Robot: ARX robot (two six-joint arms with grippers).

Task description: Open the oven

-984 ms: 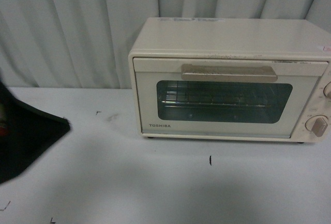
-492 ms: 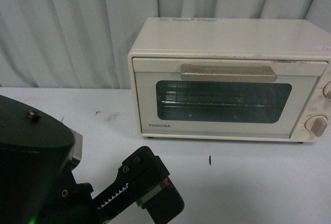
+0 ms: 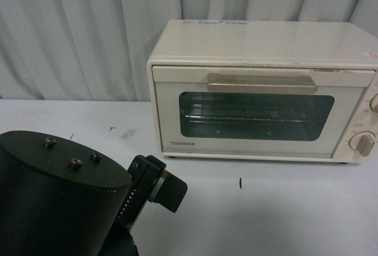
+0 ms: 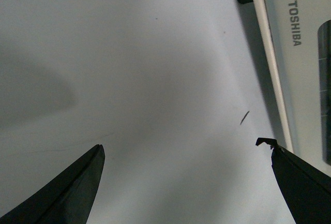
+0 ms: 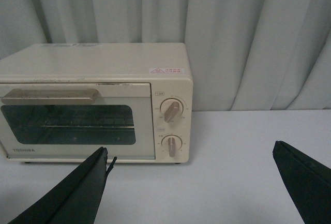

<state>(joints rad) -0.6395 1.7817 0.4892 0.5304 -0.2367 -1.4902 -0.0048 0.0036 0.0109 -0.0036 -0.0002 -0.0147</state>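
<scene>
Left gripper (image 4: 186, 146): fingers spread wide, nothing between them, low over the white table (image 4: 129, 79) in front of the oven (image 4: 297, 74), near its TOSHIBA-lettered corner, not touching. Right gripper (image 5: 190, 149): likewise spread and empty, well in front of the oven, toward its knobs (image 5: 171, 110). Oven: upright on the table before a grey curtain (image 3: 88, 31), door shut, beige handle (image 3: 260, 83) along the door's upper edge.

The black left arm (image 3: 59, 208) fills the lower left corner of the front view, its wrist a broad cylinder. The left gripper (image 4: 181, 146) has its two dark fingers (image 4: 67, 198) spread wide apart. The right gripper (image 5: 190, 149) is spread equally wide.
</scene>
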